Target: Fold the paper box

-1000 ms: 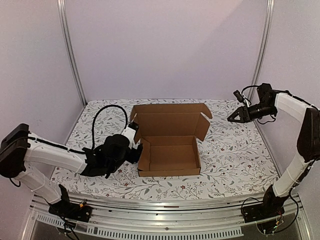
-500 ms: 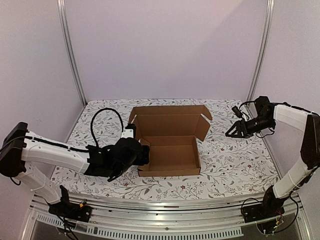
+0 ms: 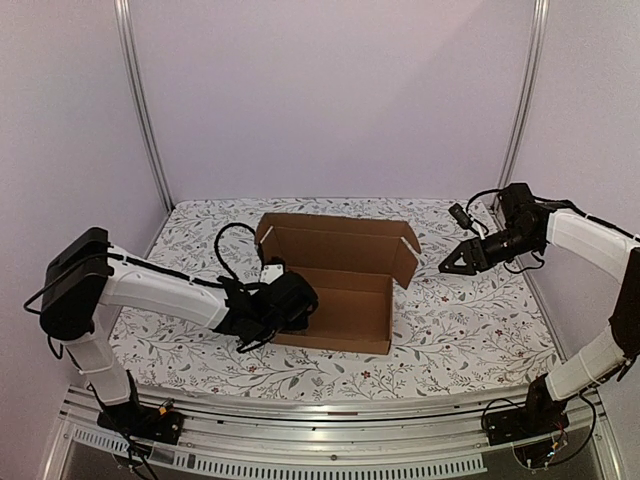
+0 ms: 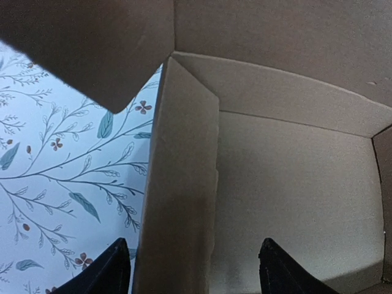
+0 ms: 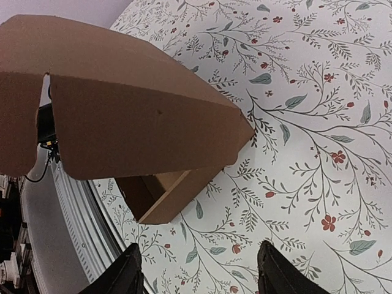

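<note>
The paper box (image 3: 350, 310) is a brown cardboard tray in the middle of the table, with its lid (image 3: 335, 243) standing up at the back. My left gripper (image 3: 298, 300) is at the box's left side. In the left wrist view it (image 4: 196, 272) is open, and the left side wall (image 4: 184, 184) runs up between its fingers, one outside and one over the box floor (image 4: 294, 184). My right gripper (image 3: 447, 264) hangs open and empty, apart from the box, to the right of the lid's side flap (image 3: 405, 262). The right wrist view shows the gripper (image 5: 202, 272) over the cloth, with the lid (image 5: 141, 116) ahead.
A floral cloth (image 3: 470, 320) covers the table. Metal frame posts (image 3: 140, 110) stand at the back corners, and a rail (image 3: 320, 420) runs along the near edge. A black cable (image 3: 232, 240) loops above the left arm.
My left gripper has moved right from beside the box onto its left side wall. My right gripper has come down and left toward the lid's side flap.
</note>
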